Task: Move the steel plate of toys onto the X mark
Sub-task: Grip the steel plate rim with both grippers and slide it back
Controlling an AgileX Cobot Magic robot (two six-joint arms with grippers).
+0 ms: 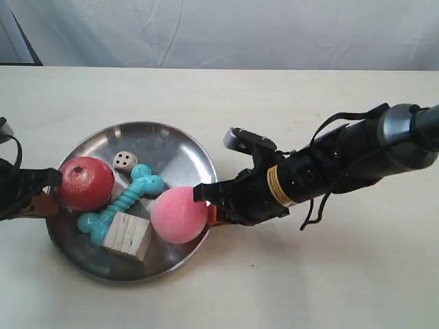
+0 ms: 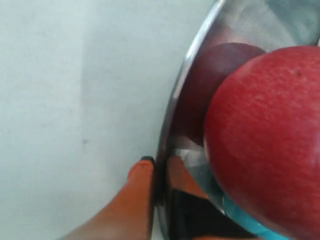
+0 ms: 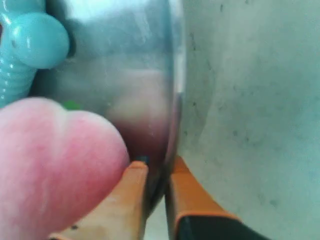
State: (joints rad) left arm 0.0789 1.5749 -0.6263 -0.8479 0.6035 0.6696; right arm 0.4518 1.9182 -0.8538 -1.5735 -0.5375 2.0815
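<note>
The steel plate (image 1: 167, 146) is held just over the cream table at the exterior view's centre-left. It holds a red apple (image 1: 84, 183), a white die (image 1: 124, 161), a turquoise bone (image 1: 123, 199), a wooden cube (image 1: 128, 235) and a pink peach (image 1: 178, 214). My left gripper (image 1: 42, 195) (image 2: 159, 167) is shut on the plate rim (image 2: 187, 65) beside the apple (image 2: 265, 135). The right gripper (image 1: 209, 205) (image 3: 159, 167) is shut on the opposite rim (image 3: 175, 75), its inner finger (image 3: 132, 185) against the peach (image 3: 55, 160). I make out no clear X mark, only a tiny dark speck (image 1: 252, 266) on the table.
A white cloth backdrop (image 1: 219, 31) hangs behind the table's far edge. The right arm's black body (image 1: 343, 161) stretches across the table from the exterior view's right. Pale tabletop (image 1: 309, 274) lies beside the plate.
</note>
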